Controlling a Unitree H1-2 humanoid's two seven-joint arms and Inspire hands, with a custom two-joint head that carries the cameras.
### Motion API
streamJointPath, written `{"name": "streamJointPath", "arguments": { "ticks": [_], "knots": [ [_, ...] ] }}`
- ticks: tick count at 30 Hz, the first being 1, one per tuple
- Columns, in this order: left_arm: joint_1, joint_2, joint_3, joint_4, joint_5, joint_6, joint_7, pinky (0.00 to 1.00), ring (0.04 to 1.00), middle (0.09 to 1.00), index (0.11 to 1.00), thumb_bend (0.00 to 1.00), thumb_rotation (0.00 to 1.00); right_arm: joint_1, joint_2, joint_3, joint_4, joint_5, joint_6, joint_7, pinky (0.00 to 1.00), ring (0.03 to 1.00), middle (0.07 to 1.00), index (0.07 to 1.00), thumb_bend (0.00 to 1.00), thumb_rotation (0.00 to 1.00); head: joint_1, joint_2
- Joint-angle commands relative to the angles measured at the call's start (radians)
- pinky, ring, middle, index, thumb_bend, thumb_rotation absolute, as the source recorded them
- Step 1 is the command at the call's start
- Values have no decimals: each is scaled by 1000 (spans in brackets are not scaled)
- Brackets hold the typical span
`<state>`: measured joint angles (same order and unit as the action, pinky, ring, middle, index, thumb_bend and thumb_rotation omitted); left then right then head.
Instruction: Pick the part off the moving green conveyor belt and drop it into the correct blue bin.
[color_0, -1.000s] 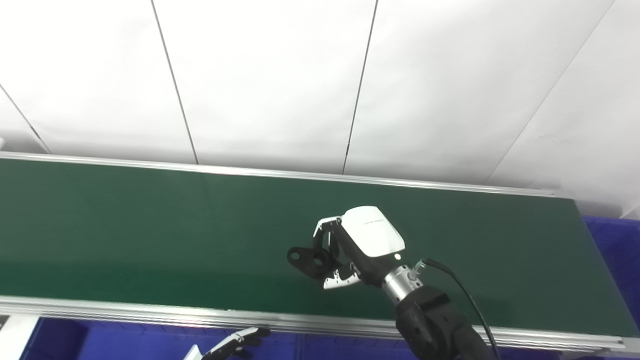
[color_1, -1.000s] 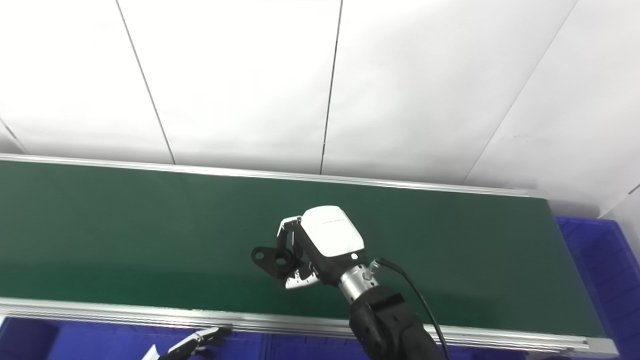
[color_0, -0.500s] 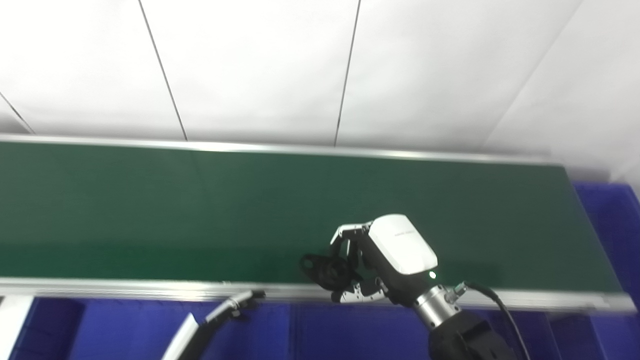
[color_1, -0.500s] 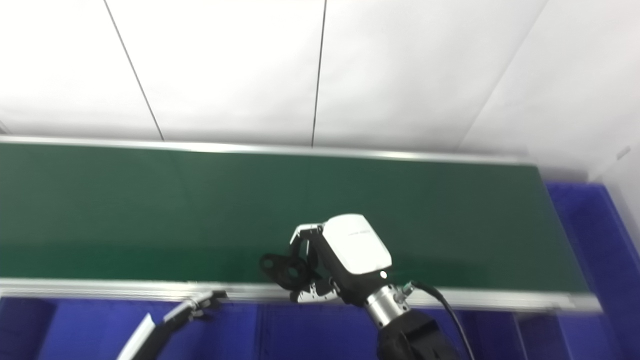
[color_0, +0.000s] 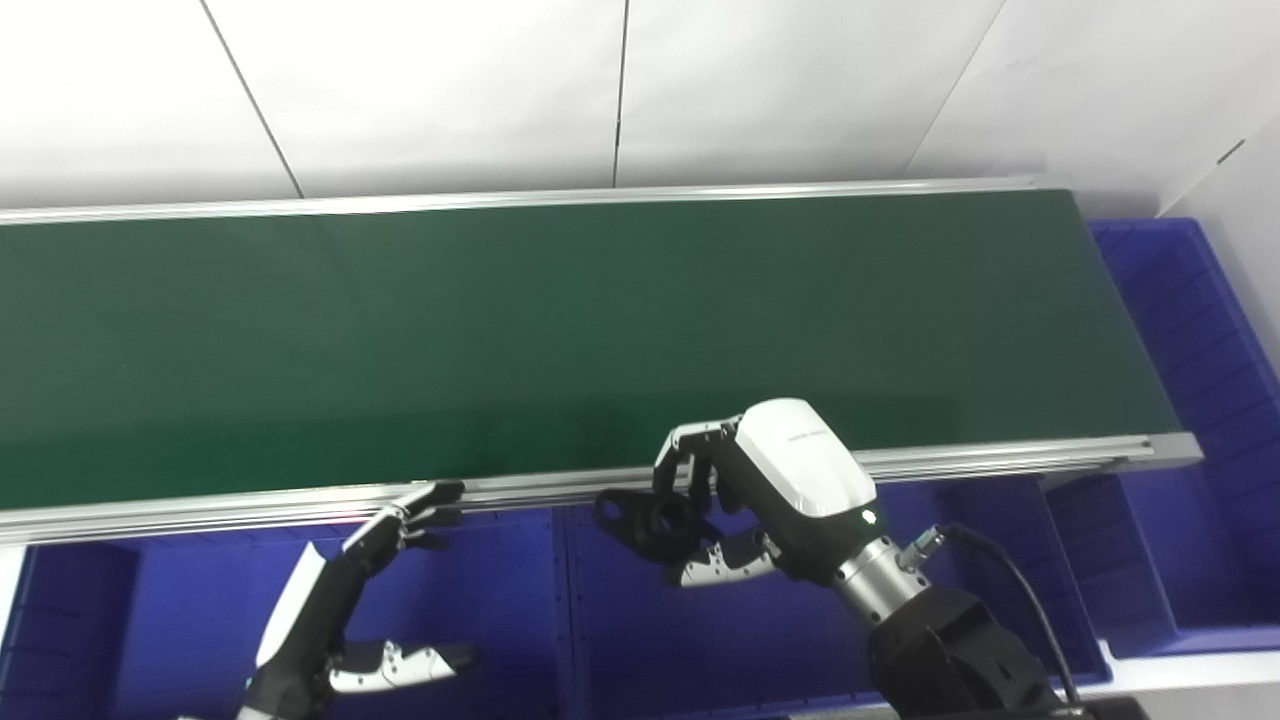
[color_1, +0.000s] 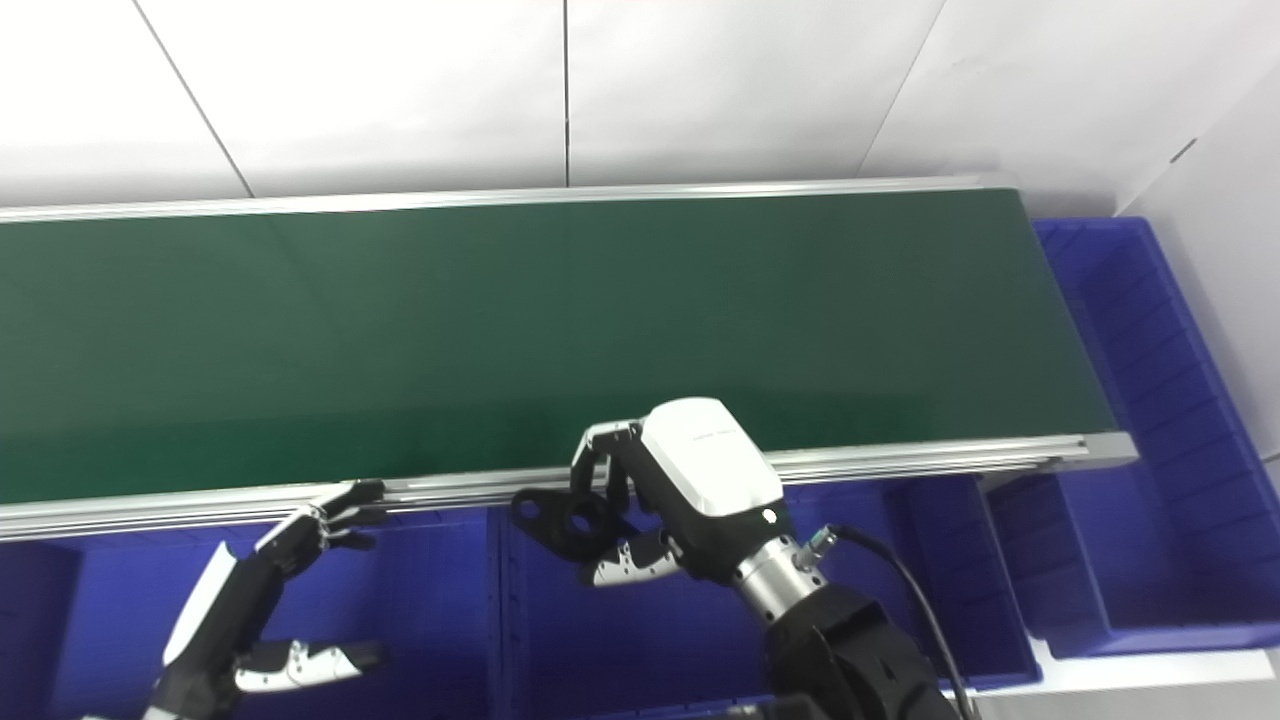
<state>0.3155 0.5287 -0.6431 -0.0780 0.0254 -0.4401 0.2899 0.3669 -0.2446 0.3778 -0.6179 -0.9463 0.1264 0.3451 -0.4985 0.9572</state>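
Here, black part (color_0: 640, 520) with round holes, gripped in right hand (color_0: 760, 495), left hand (color_0: 340, 610) open.

The right robot hand (color_0: 760, 500) grips a black part (color_0: 640, 518), seemingly above a blue bin (color_0: 640, 640).

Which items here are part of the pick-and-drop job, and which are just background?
In the job:
- black part, held in the right robot hand
- green conveyor belt
- blue bin below the part

Not in play:
- left robot hand, open, idle over another bin
- blue bin at belt end
- white wall panels
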Motion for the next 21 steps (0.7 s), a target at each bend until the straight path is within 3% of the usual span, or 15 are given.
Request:
{"name": "streamJointPath", "arguments": {
  "ticks": [1, 6, 8, 10, 13, 21],
  "knots": [
    [21, -17, 40, -40, -7, -30, -55, 684, 773, 837, 817, 788, 417, 11, -10, 7, -5, 16, -49, -7, 217, 283, 382, 489, 516, 123, 0, 2],
    [58, -78, 147, -44, -43, -30, -172, 685, 769, 825, 817, 759, 410, 26, -35, 14, 90, 12, -97, -69, 218, 288, 377, 488, 516, 122, 2, 21],
    [68, -102, 188, -43, -58, -30, -228, 689, 769, 823, 819, 755, 419, 21, -42, 13, 130, 12, -104, -89, 232, 303, 449, 486, 527, 31, -1, 27],
    [82, -124, 227, -48, -63, -30, -273, 690, 767, 819, 820, 759, 427, 19, -43, 10, 157, 12, -106, -102, 231, 305, 470, 486, 530, 6, 0, 30],
    [91, -157, 282, -48, -79, -30, -358, 693, 771, 821, 820, 752, 424, 7, -35, 6, 235, -4, -91, -133, 207, 277, 472, 486, 532, 0, -2, 35],
    [118, -256, 423, -55, -93, -30, -527, 676, 759, 814, 817, 753, 428, -49, -6, 25, 371, -59, -40, -118, 185, 259, 471, 488, 531, 0, -2, 50]
  ]
}}
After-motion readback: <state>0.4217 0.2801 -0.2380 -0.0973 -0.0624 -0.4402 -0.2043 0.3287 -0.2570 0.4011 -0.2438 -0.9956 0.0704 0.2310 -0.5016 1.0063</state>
